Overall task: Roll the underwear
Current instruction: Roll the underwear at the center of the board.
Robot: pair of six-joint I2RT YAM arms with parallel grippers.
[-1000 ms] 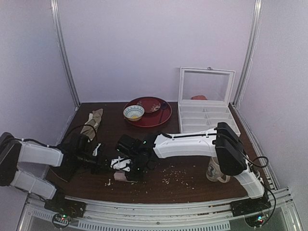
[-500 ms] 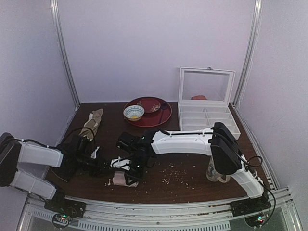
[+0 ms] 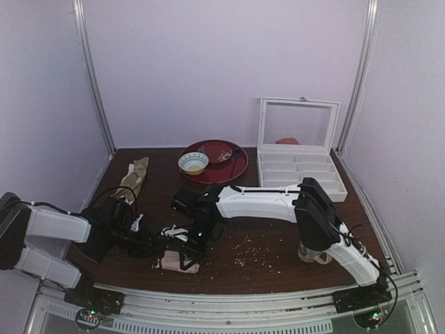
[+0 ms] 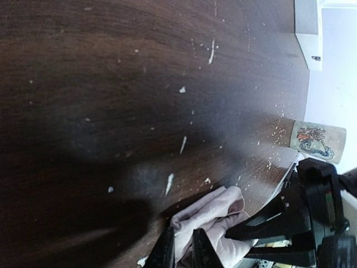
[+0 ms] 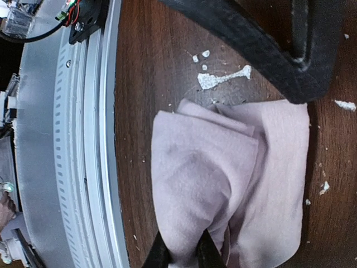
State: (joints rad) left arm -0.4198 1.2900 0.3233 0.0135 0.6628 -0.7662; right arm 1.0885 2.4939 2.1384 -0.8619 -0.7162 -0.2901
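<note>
Dark brown wood forms the tabletop (image 3: pixel 278 273). The underwear (image 3: pixel 178 262), pale pink, lies on it as a loosely folded bundle close to the near edge, between the 2 arms.

Procedure: pin 1 end flat, turn the gripped fold over along the bundle's length, and keep even tension and aligned layers so the roll stays tight.

The long axis appears to run roughly parallel to the near edge. No waistband shows, so which way the garment points cannot be told.

The right end effector (image 5: pixel 179 252) is closed on a fold of the fabric. The left end effector (image 4: pixel 183 254) stands narrow astride the bundle's left edge; whether it clamps cannot be told.

White flakes (image 5: pixel 223 78) lie just beside the bundle; avoid rolling them in.
</note>
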